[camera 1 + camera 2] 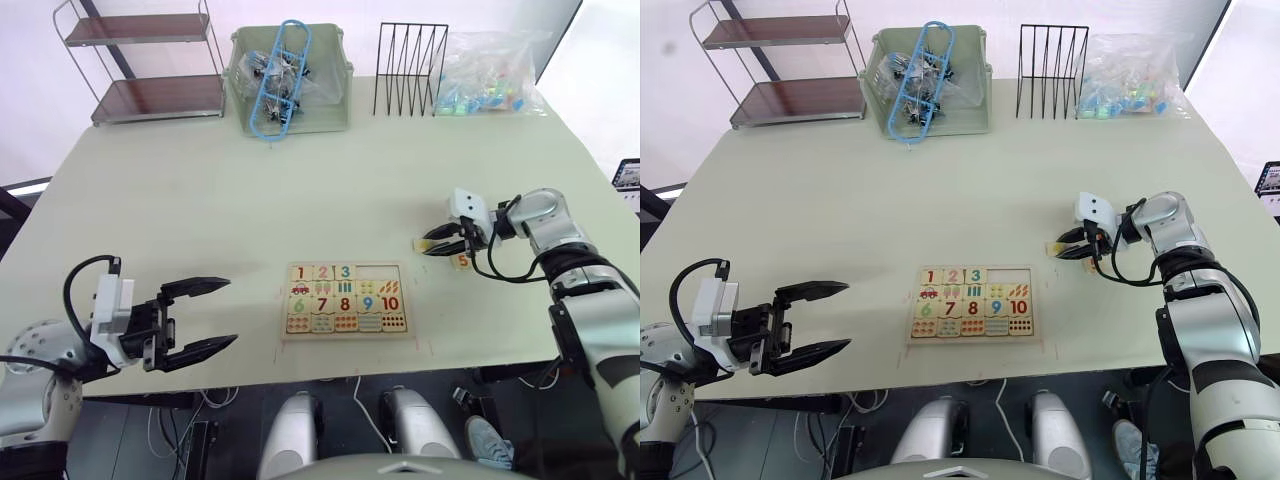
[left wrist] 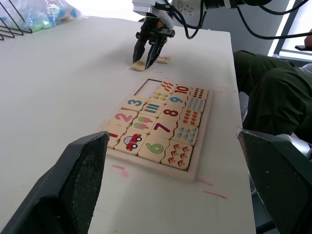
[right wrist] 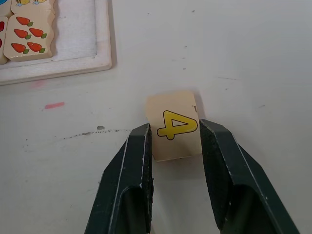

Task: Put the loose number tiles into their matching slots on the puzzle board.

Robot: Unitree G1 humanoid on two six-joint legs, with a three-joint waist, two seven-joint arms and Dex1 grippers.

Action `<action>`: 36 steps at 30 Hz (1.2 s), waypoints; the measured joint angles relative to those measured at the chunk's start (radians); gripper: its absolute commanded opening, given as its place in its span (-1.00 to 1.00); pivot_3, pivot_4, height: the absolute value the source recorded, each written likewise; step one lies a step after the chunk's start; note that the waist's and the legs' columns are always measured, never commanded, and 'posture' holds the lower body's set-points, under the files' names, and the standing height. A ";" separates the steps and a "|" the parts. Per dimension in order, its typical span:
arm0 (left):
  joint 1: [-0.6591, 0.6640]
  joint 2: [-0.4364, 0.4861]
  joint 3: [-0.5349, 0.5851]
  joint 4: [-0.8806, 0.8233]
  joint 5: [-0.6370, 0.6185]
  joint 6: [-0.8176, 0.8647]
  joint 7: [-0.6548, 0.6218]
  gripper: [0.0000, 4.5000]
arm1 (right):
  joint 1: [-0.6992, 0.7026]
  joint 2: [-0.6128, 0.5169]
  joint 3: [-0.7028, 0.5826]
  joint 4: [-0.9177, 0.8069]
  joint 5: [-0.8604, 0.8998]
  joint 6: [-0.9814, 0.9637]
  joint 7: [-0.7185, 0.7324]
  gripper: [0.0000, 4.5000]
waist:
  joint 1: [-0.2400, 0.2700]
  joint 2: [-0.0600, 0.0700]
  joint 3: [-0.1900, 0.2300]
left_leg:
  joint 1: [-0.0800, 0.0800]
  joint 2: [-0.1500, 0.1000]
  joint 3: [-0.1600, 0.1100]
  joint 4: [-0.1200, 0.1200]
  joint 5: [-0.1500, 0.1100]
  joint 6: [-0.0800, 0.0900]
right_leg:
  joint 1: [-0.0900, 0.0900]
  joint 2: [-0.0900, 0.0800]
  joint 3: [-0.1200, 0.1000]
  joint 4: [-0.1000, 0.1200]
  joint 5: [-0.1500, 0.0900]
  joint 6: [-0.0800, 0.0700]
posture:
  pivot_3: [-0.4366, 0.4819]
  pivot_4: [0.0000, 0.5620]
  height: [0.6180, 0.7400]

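Orange 5 tile [image 1: 461,262] half hidden behind the right hand [image 1: 432,244].

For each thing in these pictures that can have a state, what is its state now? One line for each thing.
Puzzle board: flat on the table, tiles 1, 2, 3 seated, two top-row slots empty.
Tile 4: face up on the table, between the right claw's fingers.
Tile 5: loose on the table, beside the right claw.
Right claw: around tile 4, gripping it.
Left claw: open, empty, above the table's left side.
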 measured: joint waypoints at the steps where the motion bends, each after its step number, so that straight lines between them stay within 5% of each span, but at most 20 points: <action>1: 0.000 0.000 0.000 0.002 0.001 -0.001 -0.001 1.00 | 0.003 0.000 0.000 -0.008 0.002 0.004 0.001 -0.62 | 0.000 0.000 0.000 | 0.000 0.000 0.000 0.000 0.000 0.000 | 0.000 0.000 0.000 0.000 0.000 0.000 | -0.05 -0.47 1.00; 9: 0.008 -0.004 0.001 0.030 0.002 -0.027 -0.020 1.00 | 0.096 -0.052 -0.006 -0.299 0.060 0.195 0.035 -0.62 | 0.002 0.000 0.000 | 0.000 0.000 -0.002 0.000 0.000 0.000 | 0.000 0.000 0.000 0.000 0.000 0.000 | -0.05 -0.47 1.00; 21: -0.036 -0.008 -0.010 0.086 0.023 -0.063 -0.050 1.00 | 0.326 -0.161 0.017 -1.169 0.165 0.853 -0.051 -0.62 | 0.002 0.000 0.000 | -0.001 0.000 -0.003 0.000 0.000 0.000 | -0.002 0.000 0.000 0.000 0.000 0.000 | -0.05 -0.47 1.00; 36: -0.094 0.005 -0.039 0.137 0.064 -0.059 -0.042 1.00 | 0.155 -0.168 0.287 -1.413 0.172 1.304 -0.204 -0.62 | 0.002 0.000 0.001 | -0.003 0.001 -0.004 0.000 0.000 0.000 | -0.004 -0.001 0.000 0.000 0.000 0.000 | -0.05 -0.47 1.00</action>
